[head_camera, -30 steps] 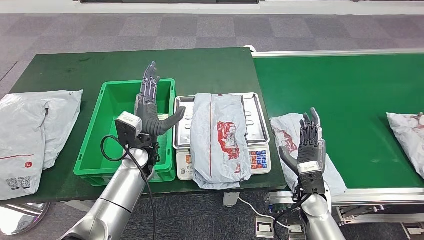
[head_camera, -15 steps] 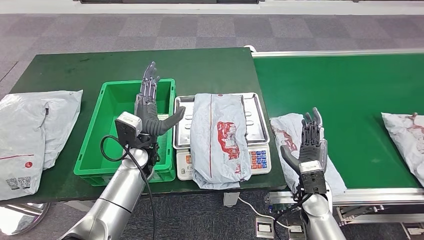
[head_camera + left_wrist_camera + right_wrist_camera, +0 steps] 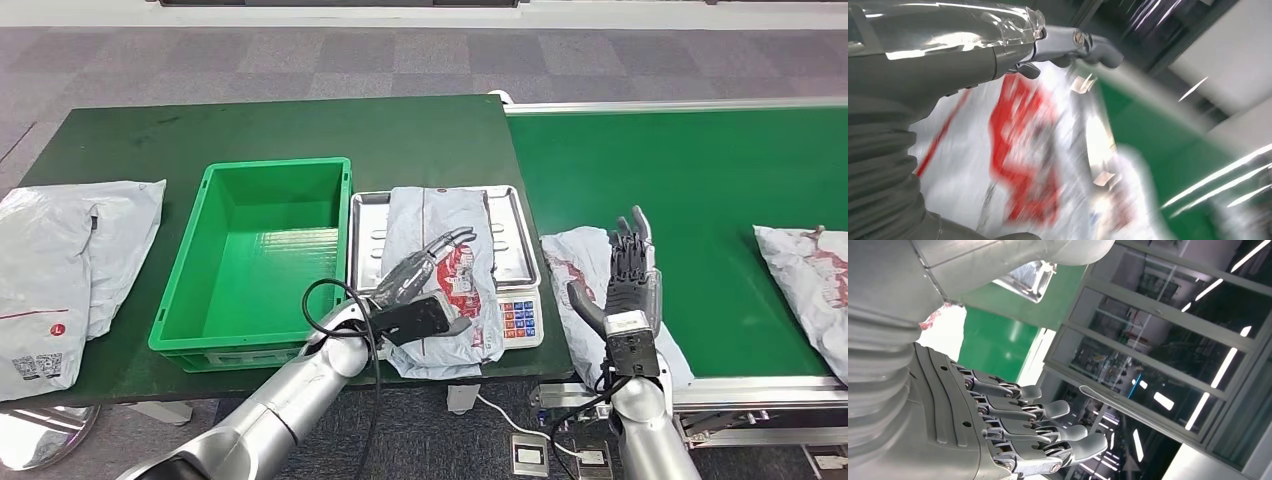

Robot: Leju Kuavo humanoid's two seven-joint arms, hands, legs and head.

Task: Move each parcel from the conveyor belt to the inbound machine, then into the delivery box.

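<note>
A grey parcel with red print (image 3: 432, 216) lies lengthwise on the scale's steel tray (image 3: 514, 238), its near end hanging over the keypad. My left hand (image 3: 424, 274) reaches across it from the left, fingers stretched out flat just above or on the red print; the blurred left wrist view shows the same parcel (image 3: 1023, 150) under the hand (image 3: 948, 55). My right hand (image 3: 630, 268) stands upright with fingers apart and nothing in it, in front of a second parcel (image 3: 577, 262) at the conveyor's near left corner. The right wrist view shows that hand (image 3: 998, 425) empty.
An empty green delivery box (image 3: 258, 250) sits left of the scale on the dark green table (image 3: 300, 130). Two grey parcels (image 3: 70, 260) lie at the table's left end. Another parcel (image 3: 805, 280) rides the green conveyor belt (image 3: 700, 170) at the right edge.
My left hand has swung from upright over the green box to the right and down onto the parcel on the scale. The far-right parcel has drifted left on the belt.
</note>
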